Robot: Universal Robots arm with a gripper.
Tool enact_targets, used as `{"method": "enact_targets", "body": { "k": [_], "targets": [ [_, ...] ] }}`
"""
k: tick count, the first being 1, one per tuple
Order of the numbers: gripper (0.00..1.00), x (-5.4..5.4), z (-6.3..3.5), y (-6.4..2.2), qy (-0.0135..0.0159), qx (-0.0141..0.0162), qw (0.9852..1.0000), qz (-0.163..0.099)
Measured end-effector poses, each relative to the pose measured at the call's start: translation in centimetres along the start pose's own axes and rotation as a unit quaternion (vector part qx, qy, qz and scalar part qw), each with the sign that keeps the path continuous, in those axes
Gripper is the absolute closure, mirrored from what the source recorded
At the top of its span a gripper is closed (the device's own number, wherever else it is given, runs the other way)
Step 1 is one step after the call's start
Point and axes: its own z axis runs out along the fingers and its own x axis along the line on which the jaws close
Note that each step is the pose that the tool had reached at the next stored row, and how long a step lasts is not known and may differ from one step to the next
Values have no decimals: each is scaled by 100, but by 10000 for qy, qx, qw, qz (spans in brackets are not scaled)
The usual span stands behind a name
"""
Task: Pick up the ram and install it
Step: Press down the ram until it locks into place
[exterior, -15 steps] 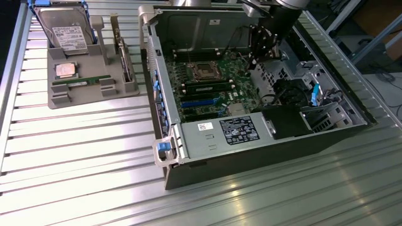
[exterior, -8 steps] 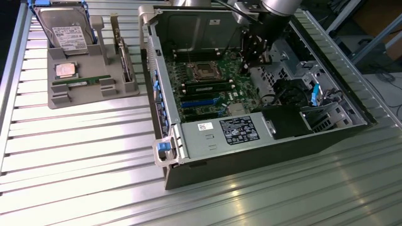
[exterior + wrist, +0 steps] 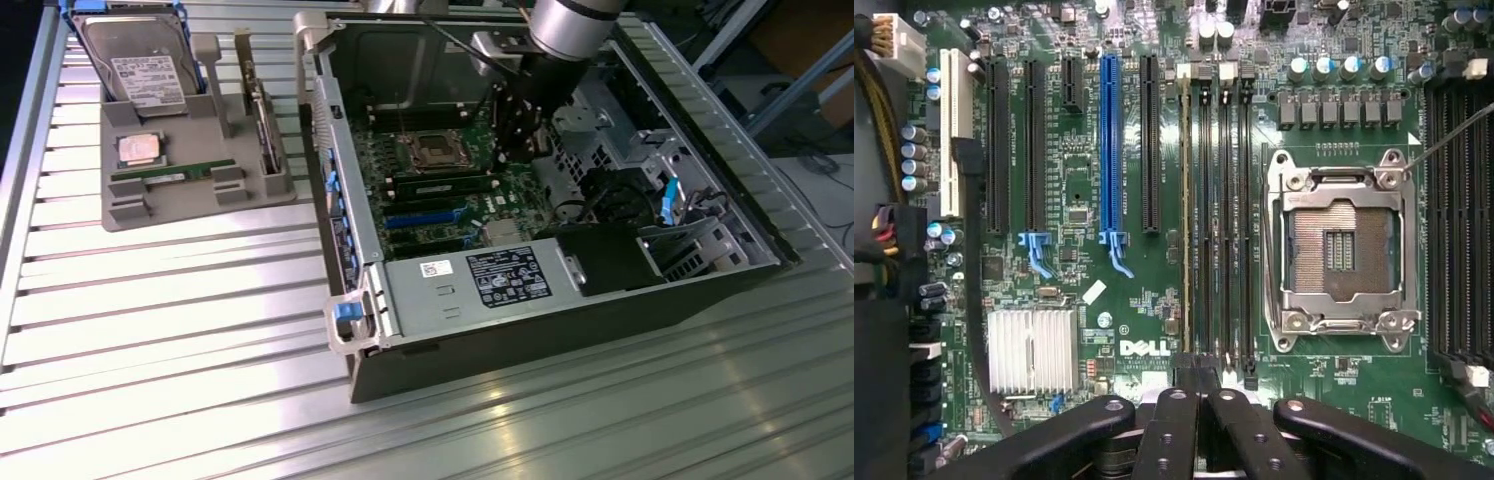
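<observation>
One ram stick (image 3: 174, 172), green with a pale label, lies in the grey holder tray (image 3: 127, 215) at the exterior view's left, far from the arm. A second ram (image 3: 1186, 210) stands edge-on as a thin golden-green strip in the memory slot nearest the black expansion slots. It also shows as a dark strip (image 3: 441, 187) on the motherboard. My gripper (image 3: 1199, 385) is shut with nothing between its fingers, hovering over one end of the memory slots (image 3: 1219, 210). In the exterior view the gripper (image 3: 518, 140) reaches down inside the open computer case (image 3: 400, 300).
The open processor socket (image 3: 1339, 245) lies beside the memory slots, and a silver heatsink (image 3: 1032, 350) sits past the blue expansion slot (image 3: 1109, 150). The tray also holds a hard drive (image 3: 134, 60), a processor chip (image 3: 138, 148) and an expansion card (image 3: 264, 125). Cables and the power supply (image 3: 494, 280) crowd the case.
</observation>
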Motion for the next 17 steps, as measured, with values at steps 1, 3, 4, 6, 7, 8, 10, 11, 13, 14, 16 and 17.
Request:
{"method": "enact_targets", "body": {
  "k": [1, 3, 4, 6, 7, 8, 10, 11, 13, 14, 16, 17],
  "targets": [
    [89, -2, 41, -2, 0, 0, 10000, 0],
    [89, -5, 87, -5, 1, 0, 10000, 0],
    [89, -6, 83, -5, -2, 2, 10000, 0],
    [89, 1, -6, 4, 1, 12, 10000, 1],
    [89, 2, -26, 9, 0, 17, 10000, 2],
    [89, 3, -35, 43, -1, 31, 10000, 2],
    [89, 6, -23, 203, -9, 50, 10000, 3],
    [89, 6, -20, 250, -11, 53, 10000, 3],
    [89, 7, -11, 370, -18, 57, 10000, 3],
    [89, 9, -3, 469, -33, 59, 10000, 2],
    [89, 10, 5, 574, -52, 61, 10000, 1],
    [89, 11, 9, 625, -60, 61, 10000, 0]
  ]
}}
